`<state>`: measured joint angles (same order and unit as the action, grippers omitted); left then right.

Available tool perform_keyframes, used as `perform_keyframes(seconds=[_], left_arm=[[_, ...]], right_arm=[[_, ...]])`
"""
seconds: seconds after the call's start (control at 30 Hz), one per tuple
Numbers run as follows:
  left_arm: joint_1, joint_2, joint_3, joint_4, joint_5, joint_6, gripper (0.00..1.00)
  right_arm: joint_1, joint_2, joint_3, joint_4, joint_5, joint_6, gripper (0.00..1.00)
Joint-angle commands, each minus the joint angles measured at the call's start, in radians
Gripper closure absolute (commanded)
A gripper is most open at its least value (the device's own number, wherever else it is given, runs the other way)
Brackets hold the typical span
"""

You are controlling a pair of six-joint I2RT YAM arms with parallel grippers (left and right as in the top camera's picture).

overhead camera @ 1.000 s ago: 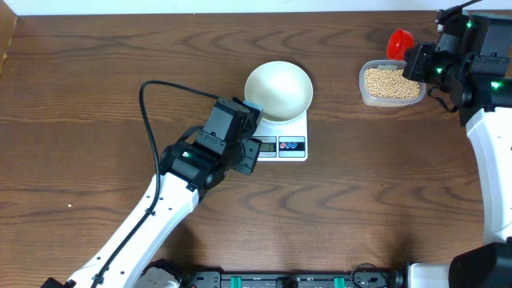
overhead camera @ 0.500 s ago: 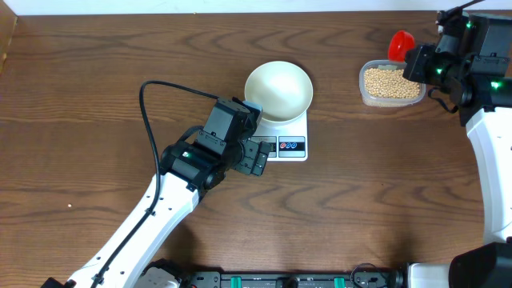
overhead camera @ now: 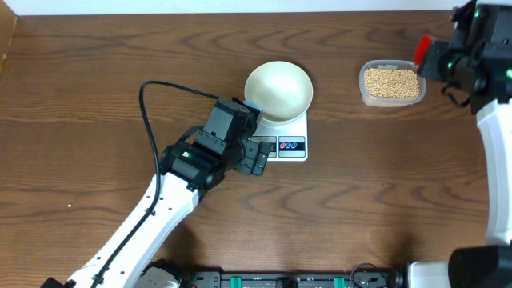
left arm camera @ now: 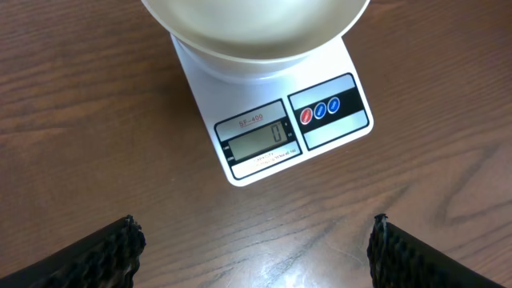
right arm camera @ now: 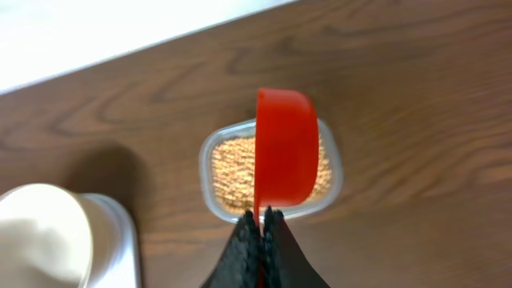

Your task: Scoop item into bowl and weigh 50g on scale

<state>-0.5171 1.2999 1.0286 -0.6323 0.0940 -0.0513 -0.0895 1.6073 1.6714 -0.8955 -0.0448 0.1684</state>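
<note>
The white bowl (overhead camera: 278,90) stands empty on the white scale (overhead camera: 290,145); in the left wrist view the scale (left arm camera: 336,112) reads 0 under the bowl (left arm camera: 256,32). Tan beans (overhead camera: 391,82) fill a clear plastic container (overhead camera: 365,94) at the back right, also in the right wrist view (right arm camera: 232,172). My right gripper (right arm camera: 262,216) is shut on the handle of a red scoop (right arm camera: 286,152), held above the container; overhead only a bit of the scoop (overhead camera: 423,44) shows. My left gripper (left arm camera: 256,240) is open and empty, just in front of the scale.
The table's back edge meets a white wall (right arm camera: 120,32) behind the container. A black cable (overhead camera: 148,108) loops from the left arm. Dark wood table (overhead camera: 384,200) lies to the right of the scale.
My right arm has moved right, taking the red scoop from behind the container's middle to its right rear corner. My left gripper's fingers opened beside the scale's display.
</note>
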Motion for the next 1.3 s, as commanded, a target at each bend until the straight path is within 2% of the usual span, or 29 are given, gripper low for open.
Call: perform_keyframes(seconds=[0.0,0.2,1.0,1.27], left_arm=[[0.003,-0.007,0.002,-0.003,-0.016,0.003,0.08],[0.003,-0.007,0.002,-0.003,-0.016,0.003,0.08],[0.003,-0.007,0.002,-0.003,-0.016,0.003,0.08],[0.003,-0.007,0.002,-0.003,-0.016,0.003,0.08]], right_arm=[[-0.001,0.107,0.104,-0.071,0.062,-0.087,0.99],[0.005,0.259,0.227,-0.197,0.061,-0.166,0.99],[0.011,0.485,0.224,-0.198,0.076,-0.174,0.99],[0.018,0.542,0.223,-0.192,-0.085,-0.173,0.99]])
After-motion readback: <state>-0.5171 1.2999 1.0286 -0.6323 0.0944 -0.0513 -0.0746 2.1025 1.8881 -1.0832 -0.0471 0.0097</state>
